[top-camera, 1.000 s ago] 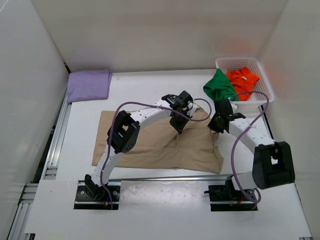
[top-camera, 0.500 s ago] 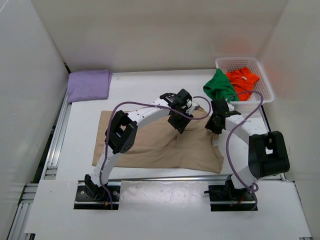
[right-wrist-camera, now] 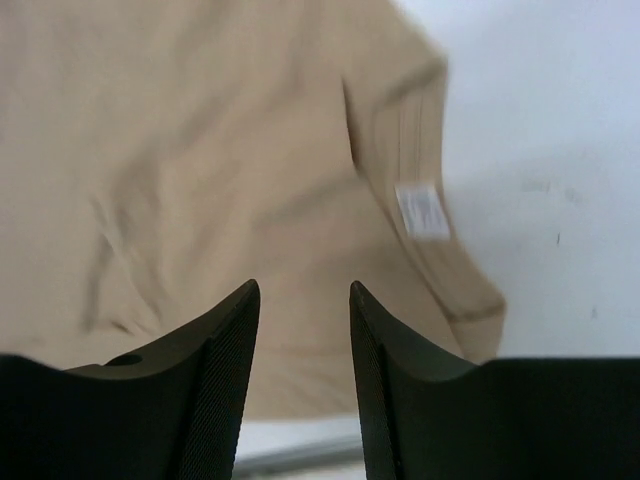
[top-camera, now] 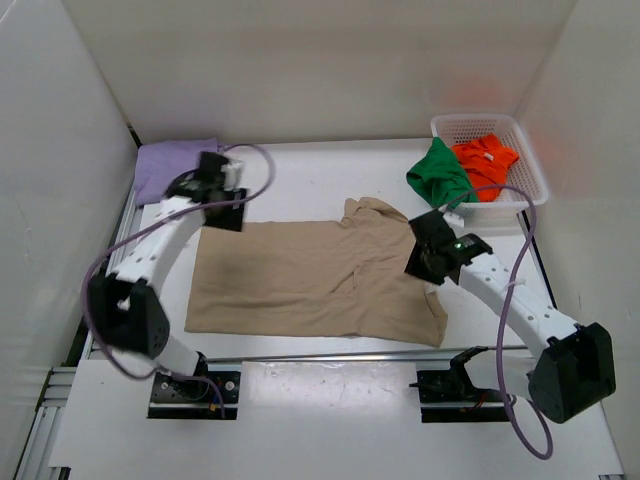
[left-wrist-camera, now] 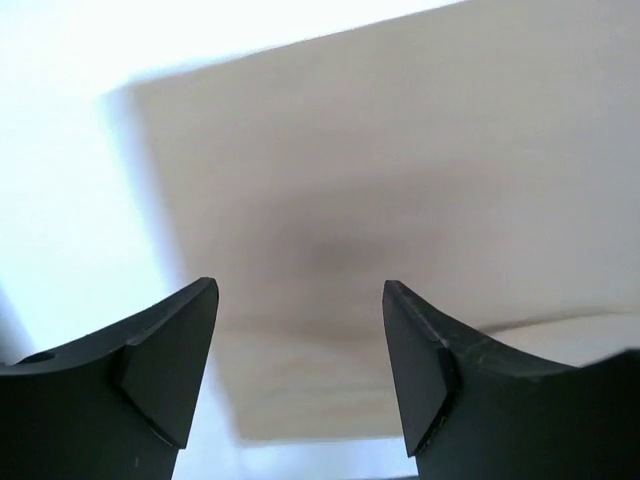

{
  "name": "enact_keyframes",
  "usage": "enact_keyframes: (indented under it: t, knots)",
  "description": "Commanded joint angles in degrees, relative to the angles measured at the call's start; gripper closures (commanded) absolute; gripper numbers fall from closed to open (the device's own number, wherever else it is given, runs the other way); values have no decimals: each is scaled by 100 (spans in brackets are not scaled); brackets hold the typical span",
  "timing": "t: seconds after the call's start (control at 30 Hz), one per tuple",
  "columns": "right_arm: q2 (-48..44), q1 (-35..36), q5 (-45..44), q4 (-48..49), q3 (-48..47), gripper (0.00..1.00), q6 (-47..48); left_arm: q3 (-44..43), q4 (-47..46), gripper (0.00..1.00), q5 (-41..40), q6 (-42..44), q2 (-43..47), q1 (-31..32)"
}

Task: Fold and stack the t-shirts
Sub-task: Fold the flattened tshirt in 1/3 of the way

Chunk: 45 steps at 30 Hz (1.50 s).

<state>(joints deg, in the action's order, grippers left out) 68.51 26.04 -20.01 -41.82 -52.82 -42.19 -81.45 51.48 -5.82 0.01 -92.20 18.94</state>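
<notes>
The soft tan cloth t-shirt (top-camera: 300,285) lies spread on the white table (top-camera: 300,170). Both claws just let go and hang open. The left claw (left-wrist-camera: 298,290) is at the shirt's far-left corner and the right claw (right-wrist-camera: 302,288) is over its right side, ready to fold again.

A white plastic lattice basket (top-camera: 488,121) is set at the far right corner of a white table (top-camera: 300,180). The table is enclosed by plain white walls (top-camera: 300,60). Aluminium rails (top-camera: 320,356) are seen along its left and near edges, and a white panel (top-camera: 320,410) is laid nearest.
</notes>
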Motion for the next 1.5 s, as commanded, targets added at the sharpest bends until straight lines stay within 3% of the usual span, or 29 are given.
enact_keyframes:
  t: [0.0, 0.1, 0.2, 0.33, 0.6, 0.63, 0.67, 0.8, 0.93, 1.03, 1.07, 1.2, 1.3, 1.33, 1.47]
  knots:
    - [-362, 575, 50, -1284, 674, 55, -901, 1608, 345, 22, -876, -1, 957, -1176]
    - [-872, 630, 356, -1171, 1360, 57, -1299, 2770, 406, 22, -1008, -1, 1580, -2179]
    - [-1129, 630, 585, -530, 1983, 57, -1370, 3266, 318, 21, -712, -1, 1933, -2640]
    - [-928, 376, 787, 226, 2616, 59, -1230, 3434, 169, 20, -69, -1, 1812, -2764]
    - [-444, -423, 1175, 579, 3119, 62, -1230, 4163, -673, 22, -182, -1, 942, -2764]
    - [-444, -538, 1244, 579, 3189, 62, -1230, 4164, -675, 25, -182, -1, 863, -2764]
    - [-374, -739, 1297, 474, 3190, 62, -1299, 4164, -675, 41, -182, -1, 810, -2842]
    - [-531, -741, 798, -281, 3015, 64, -1816, 4373, -622, 79, -611, -1, 1186, -2843]
    - [-1049, -688, 656, -712, 3014, 63, -2064, 4717, -289, 88, -876, -1, 1766, -2843]
    - [-1217, -557, 656, -898, 3014, 62, -2065, 4840, 62, 73, -824, -1, 2241, -2843]
    - [-1217, -487, 656, -967, 2945, 62, -2065, 4840, 124, 52, -824, -1, 2346, -2843]
    - [-1217, -109, 709, -968, 2243, 59, -1392, 4429, 292, 12, -501, -1, 2916, -3123]
    - [-929, 462, 51, -828, 742, 51, -688, 3533, 126, 5, 210, -1, 3077, -3265]
    - [-536, 515, -2, -714, 329, 43, 46, 3113, 21, 0, 335, -1, 3077, -3317]
    - [1126, 191, 751, -485, -2070, 37, 1612, 2207, -516, 0, 906, -1, 2192, -3318]
